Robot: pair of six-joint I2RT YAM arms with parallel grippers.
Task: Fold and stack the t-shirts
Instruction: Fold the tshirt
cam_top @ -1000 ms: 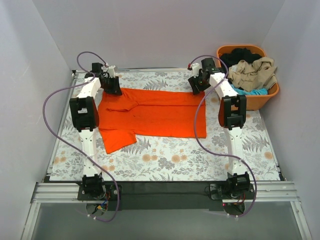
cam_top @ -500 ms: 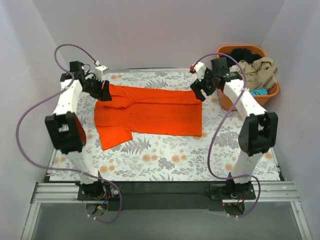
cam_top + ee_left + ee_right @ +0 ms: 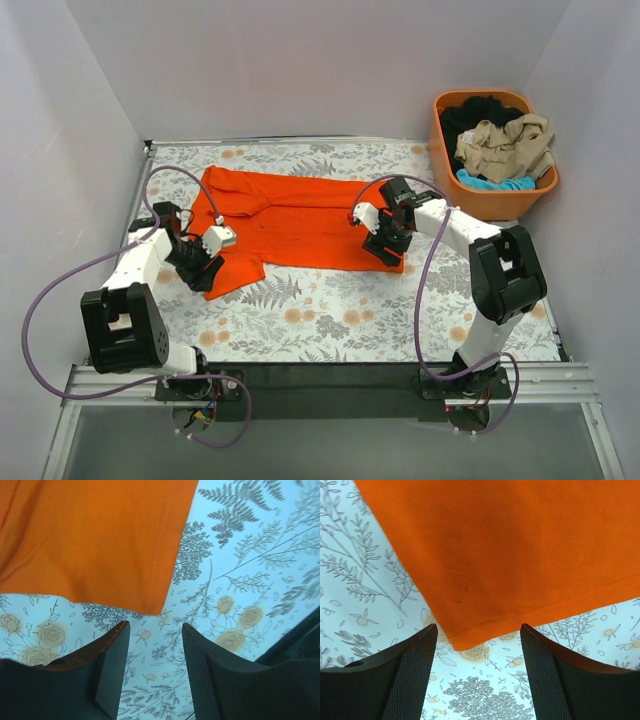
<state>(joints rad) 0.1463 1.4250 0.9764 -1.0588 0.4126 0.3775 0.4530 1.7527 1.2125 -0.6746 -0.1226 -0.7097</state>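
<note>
An orange t-shirt [image 3: 300,215] lies spread flat on the floral table. My left gripper [image 3: 203,272] hovers low at its near-left sleeve. In the left wrist view the sleeve's corner [image 3: 145,607] lies just ahead of the open left gripper [image 3: 152,630], with only table between the fingers [image 3: 107,665]. My right gripper [image 3: 388,250] is at the shirt's near-right corner. In the right wrist view that hem corner [image 3: 462,642] reaches in between the tips of the open right gripper [image 3: 477,630], untouched by its fingers [image 3: 555,675]. Beige [image 3: 505,145], black [image 3: 480,108] and turquoise [image 3: 495,183] t-shirts are piled in the basket.
An orange plastic basket [image 3: 540,190] stands at the far right corner of the table [image 3: 330,320]. Grey walls close in the left, far and right sides. Purple cables loop off both arms.
Both arms have come back from the shirt's far edge to its near corners. The shirt now lies flat, no gripper touching it.
</note>
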